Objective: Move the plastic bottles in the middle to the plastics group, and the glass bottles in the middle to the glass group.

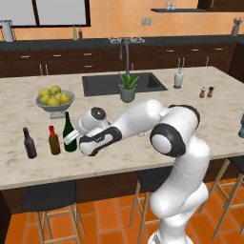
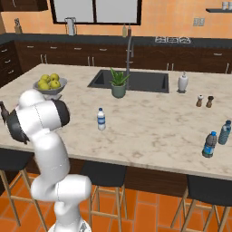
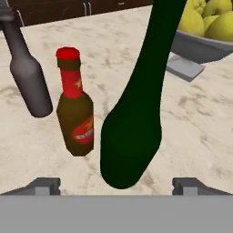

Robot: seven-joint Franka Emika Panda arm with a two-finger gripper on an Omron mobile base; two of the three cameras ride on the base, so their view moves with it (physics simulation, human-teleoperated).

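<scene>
The tall dark green glass bottle [image 3: 132, 136] stands upright on the marble counter between my open gripper [image 3: 116, 186]; both fingertips [image 3: 45, 185] sit wide apart and clear of it. Just left of it is the glass group: a brown red-capped bottle [image 3: 77, 113] and a blackish bottle [image 3: 27, 73]. From the left base view, the gripper [image 1: 71, 139] is low at the green bottle [image 1: 69, 131], beside the red-capped bottle [image 1: 54, 140] and the blackish one [image 1: 29, 143]. A blue-capped plastic bottle [image 2: 101, 119] stands mid-counter. Two bluish plastic bottles [image 2: 210, 144] [image 2: 224, 132] stand near the right edge.
A grey bowl of yellow fruit [image 1: 55, 100] sits just behind the glass bottles. A potted plant [image 1: 127, 88] stands in front of the sink [image 1: 105, 85]. A soap dispenser [image 1: 178, 78] and salt and pepper shakers [image 1: 206, 92] are at the far right. Stools [image 1: 50, 198] line the front.
</scene>
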